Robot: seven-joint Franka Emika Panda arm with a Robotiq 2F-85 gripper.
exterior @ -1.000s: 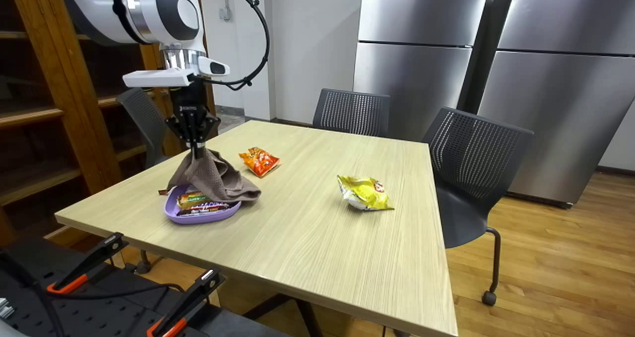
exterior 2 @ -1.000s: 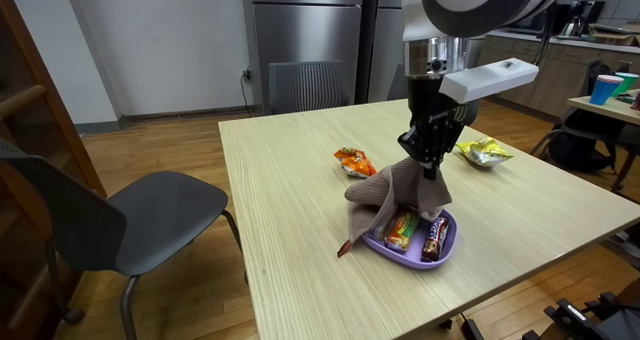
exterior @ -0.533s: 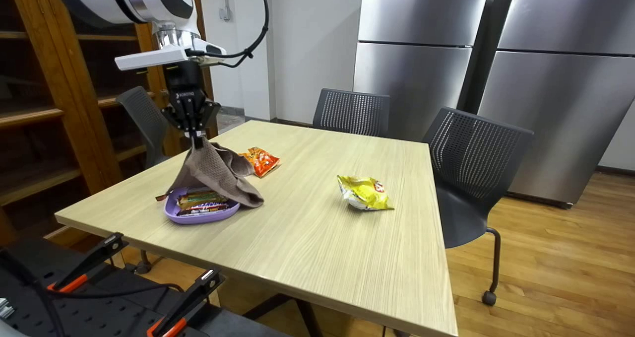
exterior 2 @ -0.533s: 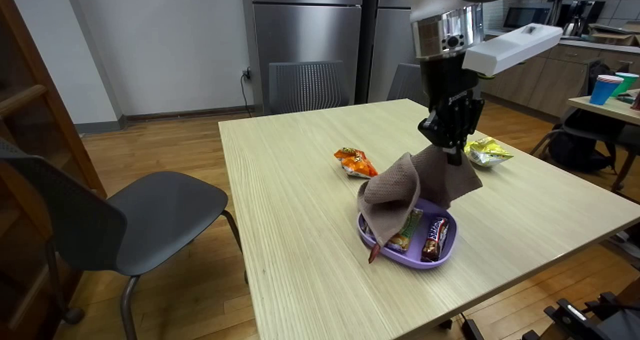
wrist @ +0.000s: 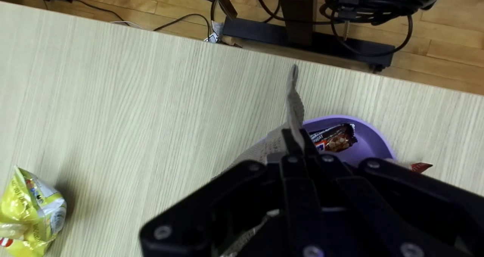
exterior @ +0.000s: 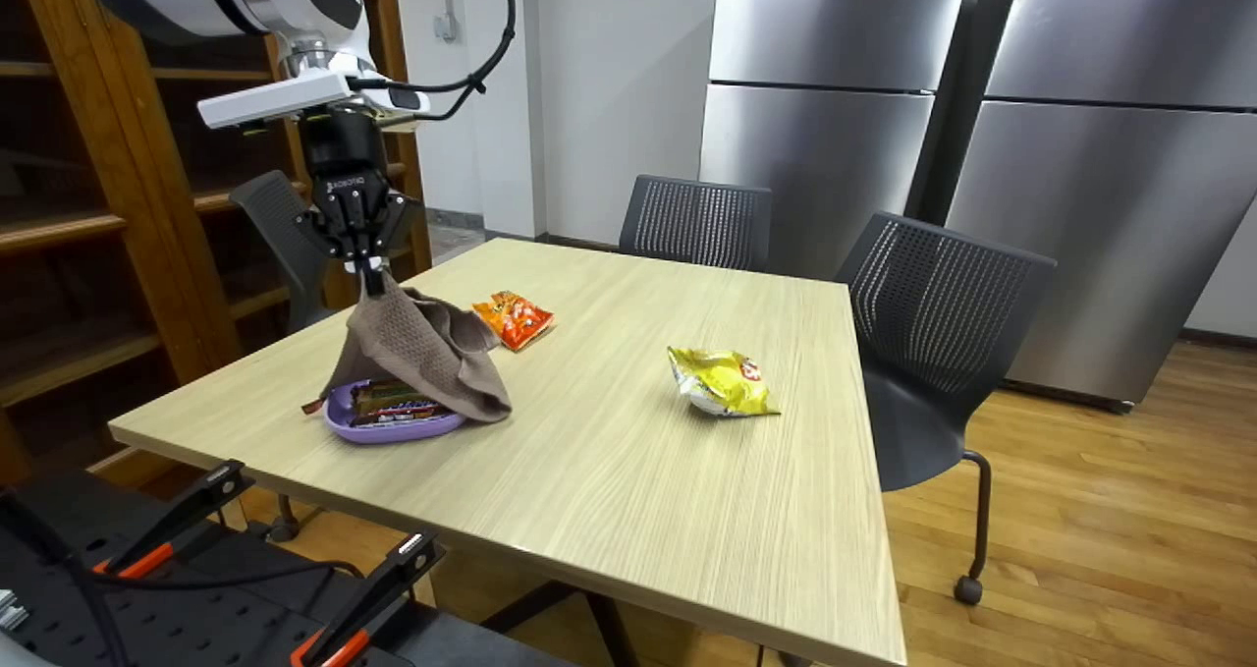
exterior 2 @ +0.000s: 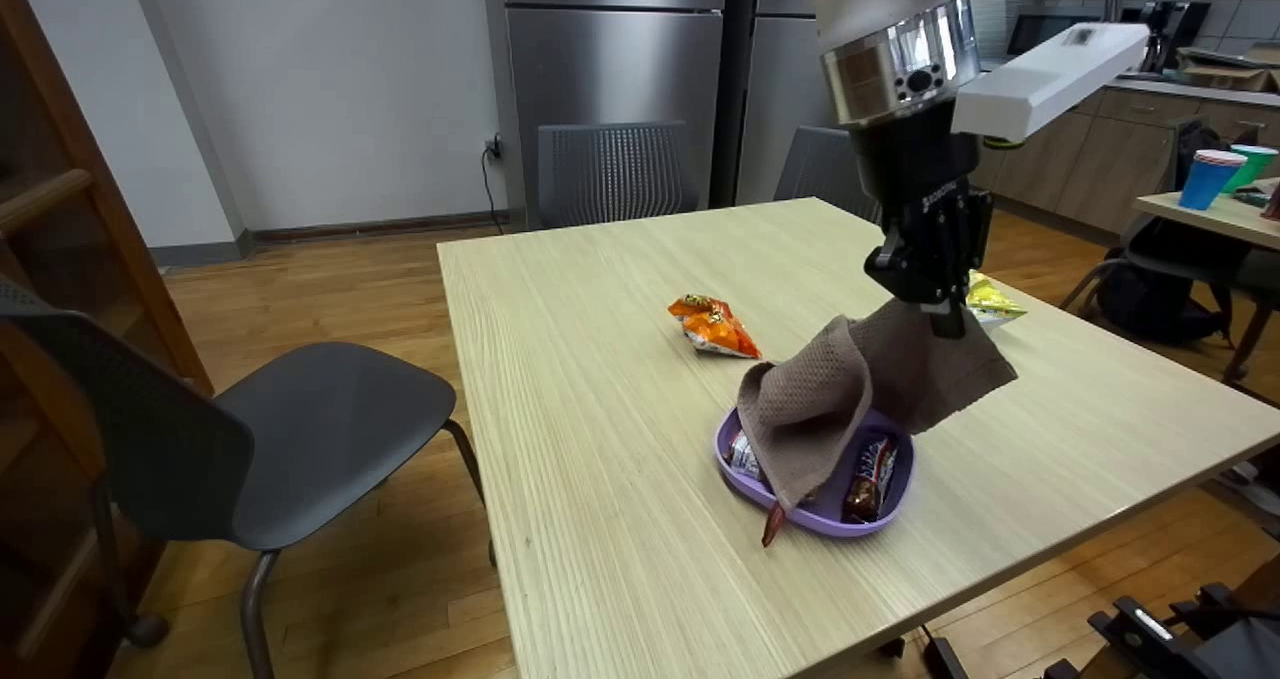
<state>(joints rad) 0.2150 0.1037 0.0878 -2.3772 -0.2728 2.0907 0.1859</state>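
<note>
Hanging from jaws clamped on it, a brown cloth (exterior 2: 803, 394) overhangs the purple tray (exterior 2: 838, 527) on the worktop (exterior 2: 600, 409); in an exterior view, an orange packet (exterior 2: 713, 325) lies at the tray's eleven o'clock.

Steel fridges (exterior: 815, 156), white wall (exterior: 619, 97), wooden floor (exterior: 1129, 520)

Grey-brown cloth (exterior: 417, 343), waffle-patterned; purple plate (exterior: 393, 434); black claw (exterior: 371, 282); orange packet (exterior: 515, 320); yellow-white bag (exterior: 725, 382); half-hidden bar (wrist: 336, 137) seemingly dark brown.

End effector (exterior: 372, 280) with “ROBOTIQ”, wrapper (wrist: 334, 137) perhaps “NOUGAT”
</note>
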